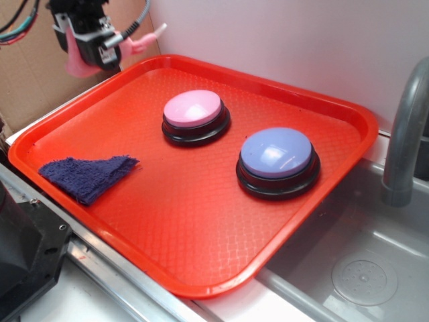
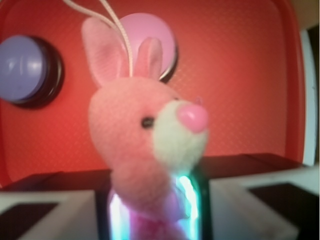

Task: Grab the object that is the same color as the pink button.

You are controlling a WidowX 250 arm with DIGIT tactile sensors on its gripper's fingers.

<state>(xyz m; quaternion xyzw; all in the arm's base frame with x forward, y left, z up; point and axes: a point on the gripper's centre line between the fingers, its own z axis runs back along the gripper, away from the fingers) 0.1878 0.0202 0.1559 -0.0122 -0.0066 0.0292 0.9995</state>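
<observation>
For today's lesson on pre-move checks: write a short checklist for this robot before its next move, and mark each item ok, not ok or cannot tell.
1. Pink plush bunny sits in the end effector: ok.
2. Bunny is lifted clear of the red tray: ok.
3. Colour matches the pink button: ok.
4. Grip is firm enough not to slip: cannot tell.
5. Lavender-blue button and dark blue cloth lie away from the arm: ok.
6. White string loop is free of snags: cannot tell.

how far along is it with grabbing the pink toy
Done: the gripper is shut on the pink plush bunny and holds it above the red tray's far-left corner. The pink button it matches sits on the tray. Nothing left but keeping hold.
</observation>
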